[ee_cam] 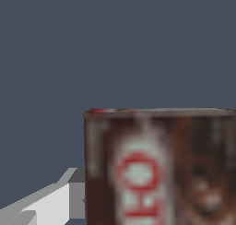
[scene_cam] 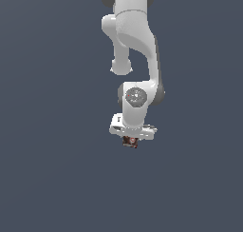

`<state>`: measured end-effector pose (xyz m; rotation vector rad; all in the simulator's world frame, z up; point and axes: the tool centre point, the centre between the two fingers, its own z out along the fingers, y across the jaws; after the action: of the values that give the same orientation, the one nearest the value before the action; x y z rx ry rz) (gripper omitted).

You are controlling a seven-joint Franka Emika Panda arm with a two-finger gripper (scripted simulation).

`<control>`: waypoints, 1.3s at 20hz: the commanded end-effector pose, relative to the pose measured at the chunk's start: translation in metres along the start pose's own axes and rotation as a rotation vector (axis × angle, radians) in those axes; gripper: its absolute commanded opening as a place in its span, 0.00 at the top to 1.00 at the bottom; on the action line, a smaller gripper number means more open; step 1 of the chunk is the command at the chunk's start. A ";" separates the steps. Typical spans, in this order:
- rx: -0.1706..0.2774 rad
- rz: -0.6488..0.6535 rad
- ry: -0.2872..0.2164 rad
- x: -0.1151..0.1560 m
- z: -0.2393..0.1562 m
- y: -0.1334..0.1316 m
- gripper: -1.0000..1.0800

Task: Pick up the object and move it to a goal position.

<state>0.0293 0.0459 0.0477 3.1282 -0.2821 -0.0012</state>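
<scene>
The object (scene_cam: 130, 141) is a small dark brown-red box with a red-and-white label. In the exterior view it sits directly under my white gripper (scene_cam: 131, 139), between the fingers, and is much narrower than the gripper's hand. In the wrist view the box (ee_cam: 156, 168) fills the near part of the picture, very close to the camera. One light grey finger (ee_cam: 57, 201) lies against its side. The other finger is out of view. The gripper is shut on the box.
A plain dark blue-grey background surrounds the arm (scene_cam: 135, 41) in both views. No other object, container or edge shows.
</scene>
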 end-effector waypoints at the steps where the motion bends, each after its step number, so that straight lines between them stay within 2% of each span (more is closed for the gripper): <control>1: 0.000 0.000 0.001 -0.002 -0.016 0.007 1.00; 17: 0.002 0.000 0.001 -0.025 -0.169 0.076 1.00; 26: 0.001 -0.001 0.001 -0.031 -0.227 0.101 1.00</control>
<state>-0.0169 -0.0449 0.2679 3.1297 -0.2823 0.0025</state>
